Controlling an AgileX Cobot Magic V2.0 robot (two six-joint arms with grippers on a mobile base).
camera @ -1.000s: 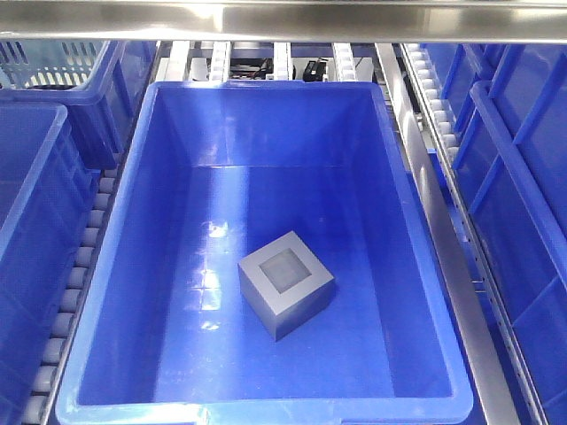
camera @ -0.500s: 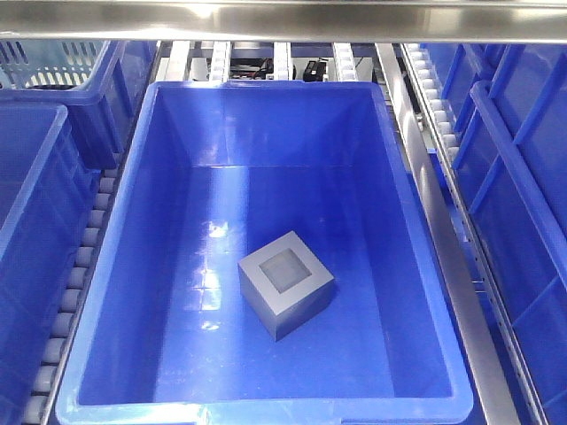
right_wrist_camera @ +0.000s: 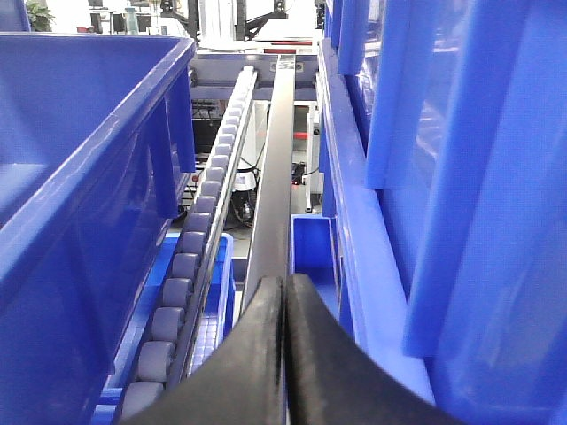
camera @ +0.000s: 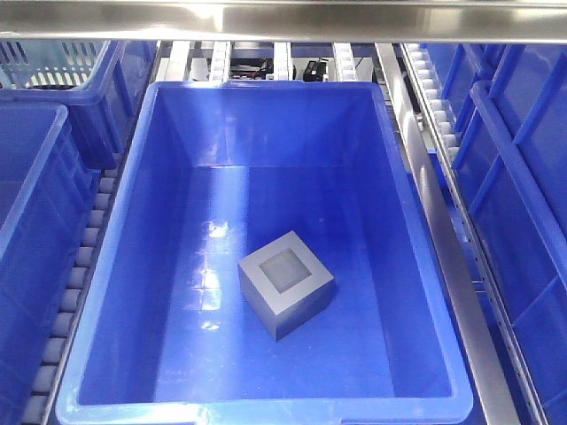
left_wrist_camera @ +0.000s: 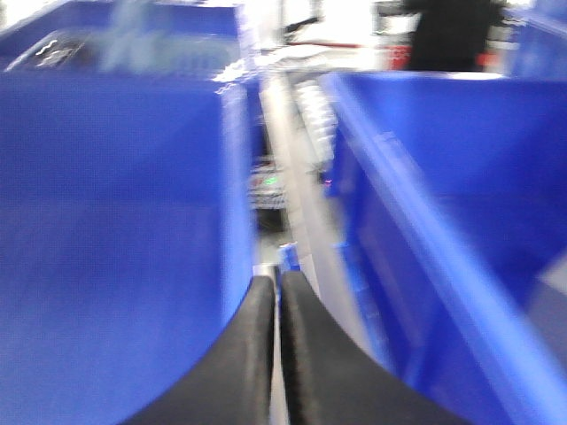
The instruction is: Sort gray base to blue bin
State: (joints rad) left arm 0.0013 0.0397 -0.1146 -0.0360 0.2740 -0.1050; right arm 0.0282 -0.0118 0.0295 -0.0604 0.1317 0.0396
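Observation:
The gray base (camera: pixel 285 284) rests on the floor of the blue bin (camera: pixel 133 204) in the front view, turned at an angle with its framed square recess facing up. Neither arm shows in that view. In the blurred left wrist view my left gripper (left_wrist_camera: pixel 276 285) is shut with nothing between its fingers, low between two blue bin walls; a gray patch at the right edge may be the base (left_wrist_camera: pixel 551 305). My right gripper (right_wrist_camera: pixel 284 285) is shut and empty too, hanging over the metal rail between bins.
Other blue bins (camera: pixel 31 221) flank the middle one on both sides (camera: pixel 523 177). A pale-blue lattice basket (camera: pixel 49 62) stands at the back left. Roller tracks (right_wrist_camera: pixel 199 257) and a metal rail (right_wrist_camera: pixel 275 177) run between the bins. A steel bar (camera: pixel 283 18) crosses the top.

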